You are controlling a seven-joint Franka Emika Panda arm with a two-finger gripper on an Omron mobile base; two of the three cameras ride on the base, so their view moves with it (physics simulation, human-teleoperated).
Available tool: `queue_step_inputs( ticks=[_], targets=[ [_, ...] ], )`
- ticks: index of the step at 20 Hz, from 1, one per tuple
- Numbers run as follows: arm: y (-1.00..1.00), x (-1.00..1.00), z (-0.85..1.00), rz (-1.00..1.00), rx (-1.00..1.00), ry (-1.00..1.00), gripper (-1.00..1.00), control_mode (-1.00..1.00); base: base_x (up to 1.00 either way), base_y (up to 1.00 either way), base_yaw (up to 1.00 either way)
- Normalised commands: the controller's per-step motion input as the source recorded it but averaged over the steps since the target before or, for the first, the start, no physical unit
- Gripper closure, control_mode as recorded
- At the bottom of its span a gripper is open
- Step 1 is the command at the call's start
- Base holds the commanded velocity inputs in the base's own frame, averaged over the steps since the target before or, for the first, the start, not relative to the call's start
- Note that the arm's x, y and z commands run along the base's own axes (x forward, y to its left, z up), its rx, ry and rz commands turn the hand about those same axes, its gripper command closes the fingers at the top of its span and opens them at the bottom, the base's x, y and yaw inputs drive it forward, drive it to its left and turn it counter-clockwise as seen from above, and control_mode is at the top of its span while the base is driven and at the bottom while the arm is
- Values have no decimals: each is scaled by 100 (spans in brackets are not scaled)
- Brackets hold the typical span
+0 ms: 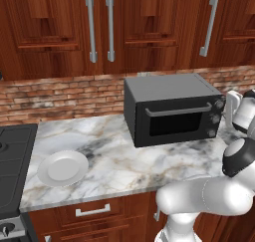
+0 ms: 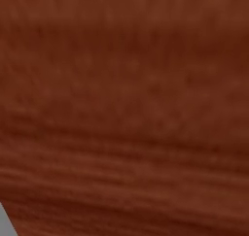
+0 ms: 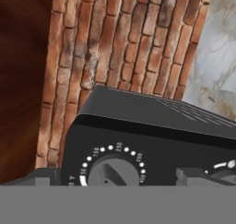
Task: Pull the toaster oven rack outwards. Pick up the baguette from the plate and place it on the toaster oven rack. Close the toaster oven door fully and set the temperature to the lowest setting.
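The dark grey toaster oven point(image 1: 169, 106) stands on the marble counter. The toaster oven door point(image 1: 174, 121) is shut, with its silver handle across the top. The toaster oven rack and the baguette are hidden. The white plate point(image 1: 63, 168) lies bare at the counter's front left. My white hand point(image 1: 238, 109) hovers at the oven's right end, beside the knob column point(image 1: 217, 117). In the rolled hand view my gripper point(image 3: 117, 178) is open. Its two fingertips point(image 3: 44, 177) stand wide on either side of the temperature knob point(image 3: 113, 171), which has a numbered dial.
A black stove point(image 1: 14, 161) borders the counter on the left. Wooden wall cabinets point(image 1: 99, 27) hang above a brick backsplash point(image 1: 64, 96). A drawer front point(image 1: 92, 211) runs below the counter edge. A brown wooden surface point(image 2: 124, 109) sits close before the right base camera.
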Motion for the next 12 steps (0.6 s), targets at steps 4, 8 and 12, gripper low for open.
queue_step_inputs(
  ticks=[4, 8, 12],
  targets=[
    [9, 0, 0, 0, 0, 0, -100, -100, 0, 0, 0],
    [9, 1, 0, 0, 0, 0, -100, -100, 0, 0, 0],
    [4, 26, 0, 0, 0, 0, -100, -100, 0, 0, 0]
  ],
)
